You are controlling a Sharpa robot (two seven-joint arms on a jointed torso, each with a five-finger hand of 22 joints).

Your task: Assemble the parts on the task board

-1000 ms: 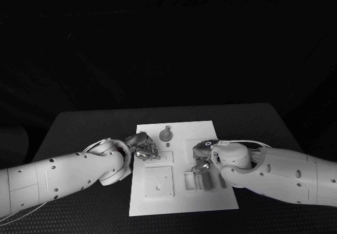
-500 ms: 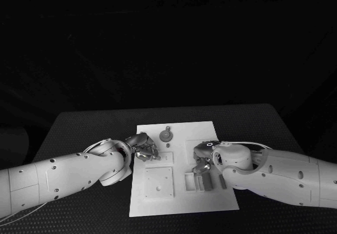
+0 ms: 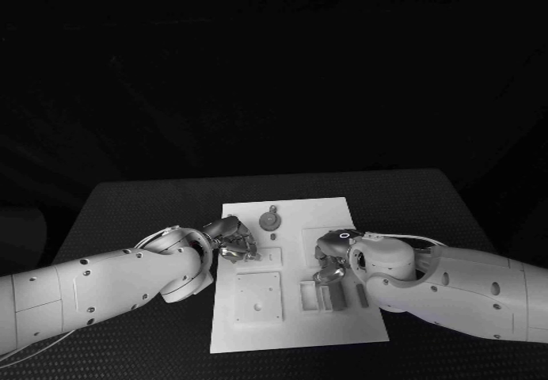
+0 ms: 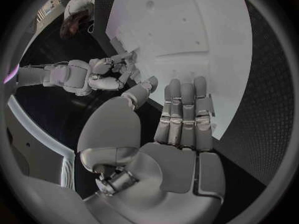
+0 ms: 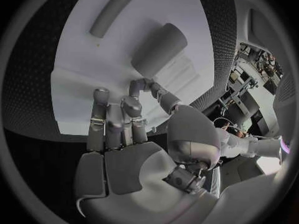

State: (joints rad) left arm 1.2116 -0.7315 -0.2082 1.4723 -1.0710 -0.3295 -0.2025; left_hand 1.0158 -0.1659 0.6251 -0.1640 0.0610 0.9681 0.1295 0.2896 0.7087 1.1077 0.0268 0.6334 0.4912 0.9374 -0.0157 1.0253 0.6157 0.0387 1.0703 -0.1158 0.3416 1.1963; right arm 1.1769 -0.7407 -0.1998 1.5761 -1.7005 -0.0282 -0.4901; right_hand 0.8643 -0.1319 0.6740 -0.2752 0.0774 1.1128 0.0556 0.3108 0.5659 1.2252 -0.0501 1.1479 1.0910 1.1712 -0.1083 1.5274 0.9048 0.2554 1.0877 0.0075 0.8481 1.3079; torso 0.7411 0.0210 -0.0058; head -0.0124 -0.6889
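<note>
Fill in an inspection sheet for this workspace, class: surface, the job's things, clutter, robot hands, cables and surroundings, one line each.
Surface: black table, textured, with the white task board lying at its middle.
Job's things: a round part at the board's far end; upright parts stand by the right robot hand.
Clutter: nothing seen.
Robot hands: left robot hand over the board's left edge, fingers extended, holding nothing; right robot hand over the board, holding nothing.
Cables: thin cable on the right wrist.
Surroundings: dark.

Left hand [image 4: 181, 134], fingers straight, empty, over the task board [image 4: 199, 40].
</note>
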